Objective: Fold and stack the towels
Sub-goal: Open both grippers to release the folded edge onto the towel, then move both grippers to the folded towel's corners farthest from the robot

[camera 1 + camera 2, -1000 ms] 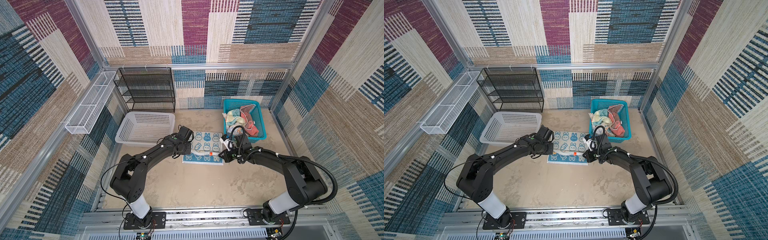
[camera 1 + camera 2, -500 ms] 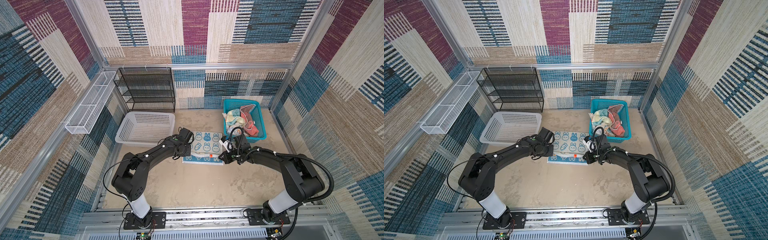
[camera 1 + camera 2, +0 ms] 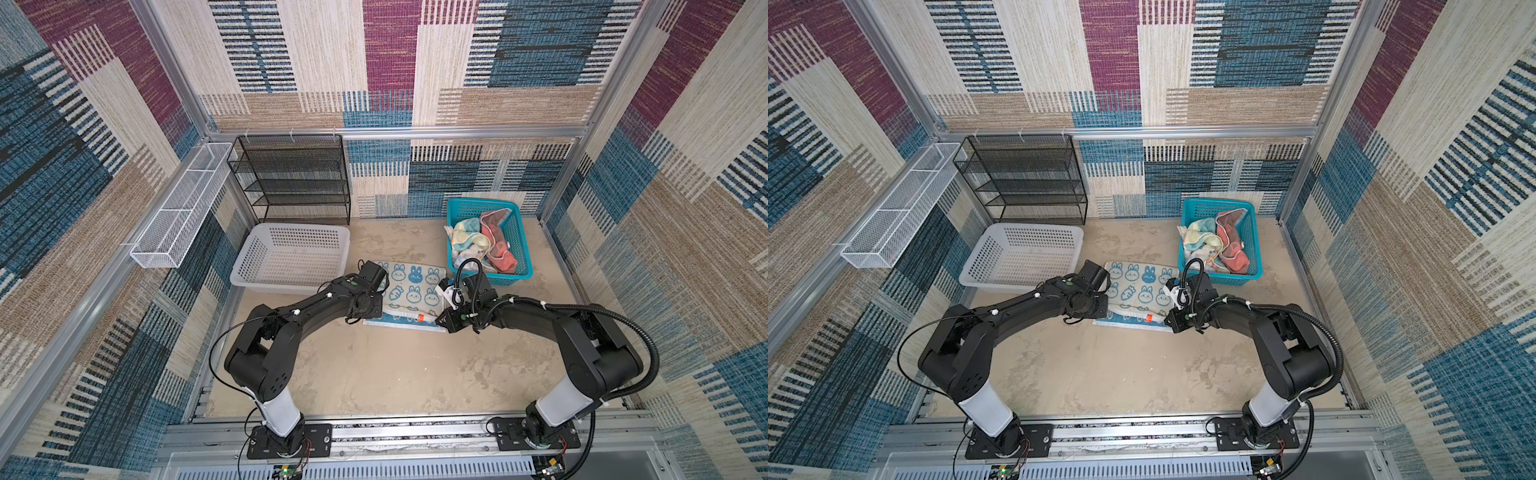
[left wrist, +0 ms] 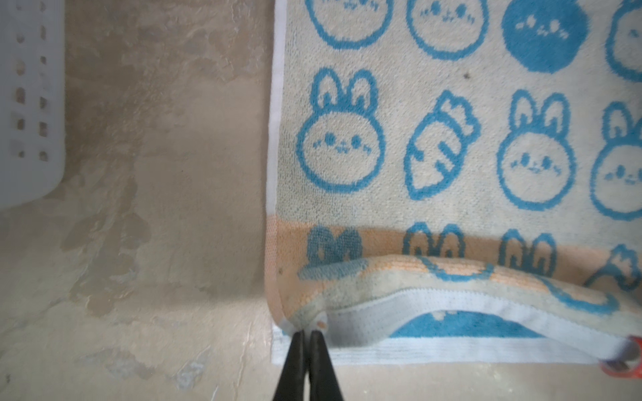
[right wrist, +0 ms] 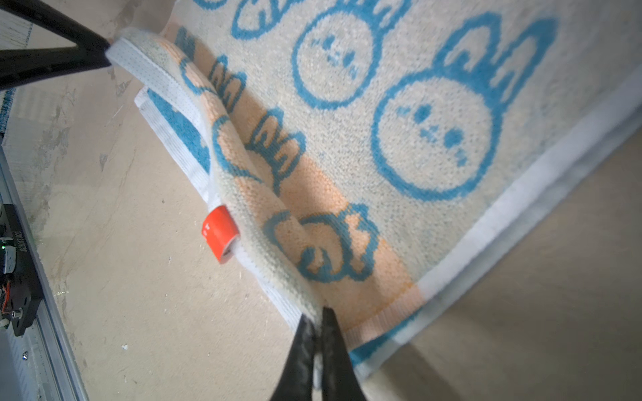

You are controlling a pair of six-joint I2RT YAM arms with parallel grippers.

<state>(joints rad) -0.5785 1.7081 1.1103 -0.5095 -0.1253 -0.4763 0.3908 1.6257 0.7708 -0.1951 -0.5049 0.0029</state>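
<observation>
Between left pincer point(image 4: 307, 334), right pincer point(image 5: 318, 314): towel point(image 3: 411, 287)

We lose the bunny towel point(image 4: 451, 139) past the frame edges in both wrist views; orange tag point(image 4: 625, 371) half cut off in L wrist view. Basket towels point(image 3: 469, 243): too bunched to count.

Two baskets: a white basket point(image 3: 291, 227) at eleven o'clock, a teal basket point(image 3: 524, 249) at one. One bunny towel point(image 3: 411, 286) flat, about three crumpled towels point(image 3: 498, 249), one black shelf point(image 3: 291, 178).

Both top views are looking down from high up; both wrist cameras are sitting close, sharing the bunny towel point(image 4: 451, 139).
</observation>
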